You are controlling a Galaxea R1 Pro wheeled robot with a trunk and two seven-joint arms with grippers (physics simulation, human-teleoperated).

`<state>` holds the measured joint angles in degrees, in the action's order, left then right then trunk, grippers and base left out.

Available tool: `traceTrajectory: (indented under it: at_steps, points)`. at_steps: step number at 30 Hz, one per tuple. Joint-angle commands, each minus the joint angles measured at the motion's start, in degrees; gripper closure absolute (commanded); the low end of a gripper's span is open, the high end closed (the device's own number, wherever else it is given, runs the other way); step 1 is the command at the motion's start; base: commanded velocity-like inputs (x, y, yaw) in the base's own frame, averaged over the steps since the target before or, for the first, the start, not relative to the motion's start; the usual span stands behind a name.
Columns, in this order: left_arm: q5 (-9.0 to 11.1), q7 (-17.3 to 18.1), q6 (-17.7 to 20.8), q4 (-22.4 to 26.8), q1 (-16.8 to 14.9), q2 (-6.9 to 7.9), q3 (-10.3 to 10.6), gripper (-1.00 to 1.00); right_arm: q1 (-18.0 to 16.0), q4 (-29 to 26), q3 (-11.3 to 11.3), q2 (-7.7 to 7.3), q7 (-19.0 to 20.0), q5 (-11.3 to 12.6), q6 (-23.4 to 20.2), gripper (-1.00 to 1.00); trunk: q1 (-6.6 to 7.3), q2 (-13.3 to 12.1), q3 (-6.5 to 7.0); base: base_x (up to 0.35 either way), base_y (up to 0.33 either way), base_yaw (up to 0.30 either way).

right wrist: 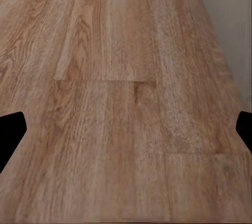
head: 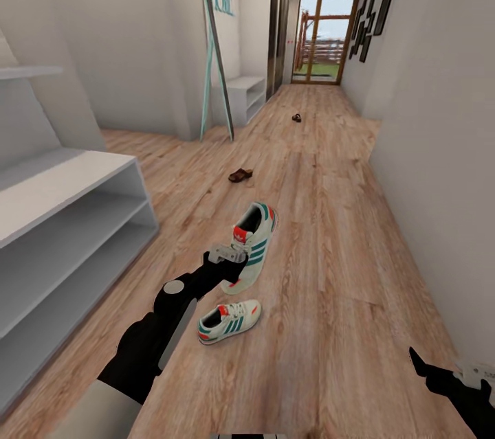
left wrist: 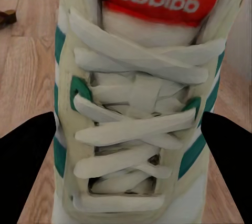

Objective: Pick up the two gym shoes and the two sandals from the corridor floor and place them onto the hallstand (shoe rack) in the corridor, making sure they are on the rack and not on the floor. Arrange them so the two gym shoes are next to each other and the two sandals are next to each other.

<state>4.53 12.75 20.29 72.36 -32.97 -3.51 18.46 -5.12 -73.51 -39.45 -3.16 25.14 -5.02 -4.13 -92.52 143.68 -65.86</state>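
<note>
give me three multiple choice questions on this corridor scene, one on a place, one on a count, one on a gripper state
1. Where is the hallstand?
A. to the robot's left
B. to its right
C. by the far door

2. How many sandals lie on the corridor floor?
A. none
B. two
C. four

3. What is the left gripper doing?
A. hanging open over bare floor
B. straddling a gym shoe
C. resting on the rack

Answers: 1 A, the grey-white shelves stand at the head view's left. 2 B, one sandal lies mid-corridor and another farther off. 3 B, the left wrist view shows a finger on each side of the laces.
</note>
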Motion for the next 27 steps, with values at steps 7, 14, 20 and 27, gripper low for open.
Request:
traceTrajectory:
  at_steps: [7,14,20,27]
  points:
    - [0.0,0.0,-0.1,-0.1,0.0,0.02,0.0,1.0,0.0,0.1,0.0,0.0,0.0,0.0,0.0,-1.0,0.0,0.0,0.19,0.0,0.0,-0.206]
    - [0.0,0.0,-0.1,-0.1,0.0,0.08,0.0,1.0,-0.1,0.1,0.7,0.0,0.1,0.0,0.0,-1.0,0.0,0.0,0.23,0.0,0.0,-0.041]
    - [0.0,0.1,-0.1,-0.3,-0.1,0.09,-0.1,1.0,0.0,0.1,2.2,0.0,0.0,-0.1,0.0,-1.0,0.0,0.0,0.23,0.0,0.049,-0.004]
    - [0.0,0.1,-0.1,-0.3,-0.1,0.09,-0.2,1.0,0.0,0.1,2.3,0.0,0.0,-0.1,0.1,-1.0,0.0,0.0,0.23,0.0,0.23,0.0]
